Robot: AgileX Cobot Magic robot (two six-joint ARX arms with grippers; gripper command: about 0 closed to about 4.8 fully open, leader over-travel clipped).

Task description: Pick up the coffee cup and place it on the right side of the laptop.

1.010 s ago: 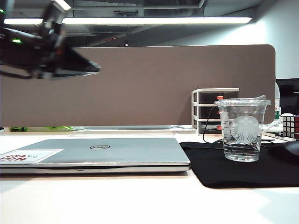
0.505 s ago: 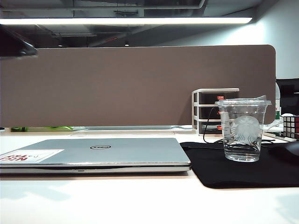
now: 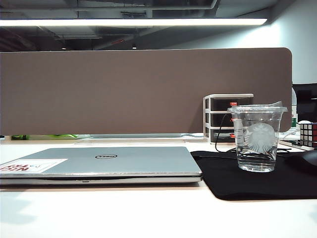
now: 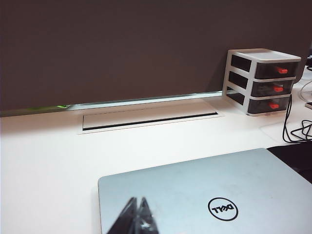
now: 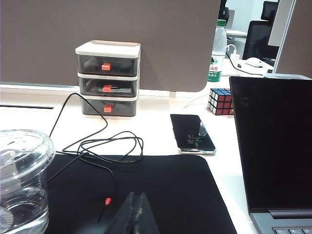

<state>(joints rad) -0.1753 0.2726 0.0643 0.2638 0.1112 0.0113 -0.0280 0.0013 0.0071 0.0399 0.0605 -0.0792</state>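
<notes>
The laptop (image 3: 99, 163) lies closed on the white table (image 3: 148, 213), and the black mat (image 3: 257, 181) lies just beside its right edge; the coffee cup (image 3: 257, 139) stands upright on this mat, so it is already on the right side of the laptop, and the placing looks done. The cup is thin clear plastic with a flat lid and only a little clear liquid at the bottom; it is probably light, smooth and easy to squeeze out of shape, so a gentle hold around the middle of the wall, below the lid, seems safest. Around it are the small drawer unit (image 5: 108, 78), a second dark laptop (image 5: 273, 156), a phone (image 5: 191, 133), a puzzle cube (image 5: 220, 101) and a loose black cable (image 5: 105, 146) lying partly on the mat close to the cup; this cable could catch a finger. The left gripper (image 4: 137, 222) is drawn back in front of the silver laptop with its jaws together, holding nothing; the right gripper (image 5: 134, 217) is drawn back in front of the mat, its jaws also together and empty.
</notes>
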